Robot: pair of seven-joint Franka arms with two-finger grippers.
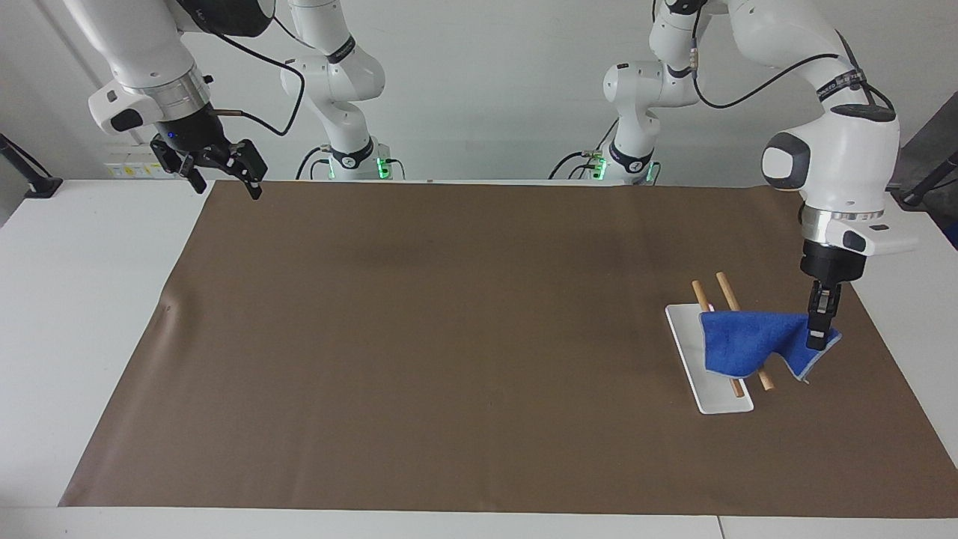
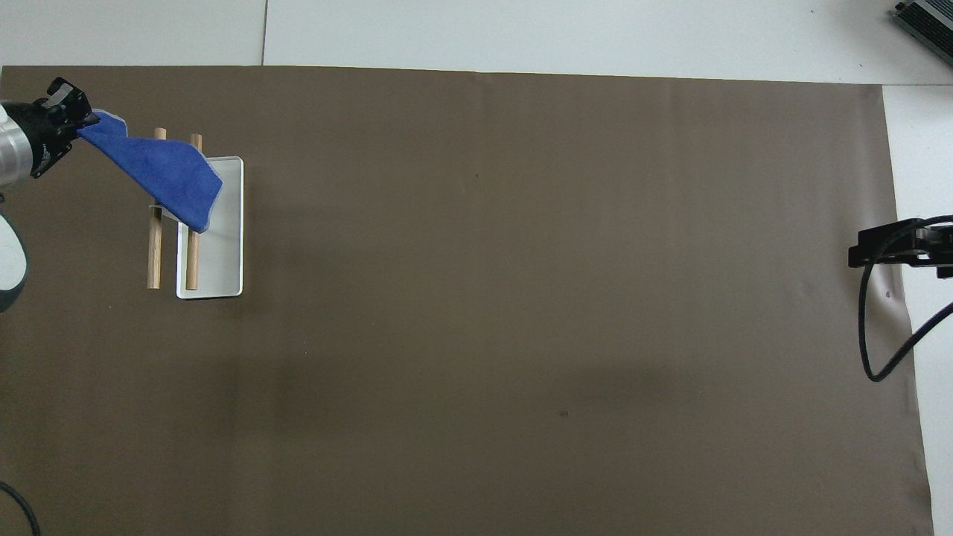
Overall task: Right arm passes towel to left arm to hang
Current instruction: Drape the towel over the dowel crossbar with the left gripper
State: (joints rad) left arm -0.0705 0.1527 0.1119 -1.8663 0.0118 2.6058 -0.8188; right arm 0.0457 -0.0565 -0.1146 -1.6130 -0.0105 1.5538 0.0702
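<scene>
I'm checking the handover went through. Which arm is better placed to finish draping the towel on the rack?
Left. The left gripper is shut on the towel, which lies across the wooden rods. The right gripper waits open over the mat's edge at the right arm's end.

The towel [image 1: 752, 340] hid the middle of both rods [image 1: 727, 294]; the overhead view's edge cut off the left arm [image 2: 15, 149]. The right gripper [image 2: 897, 246] showed there only partly.
</scene>
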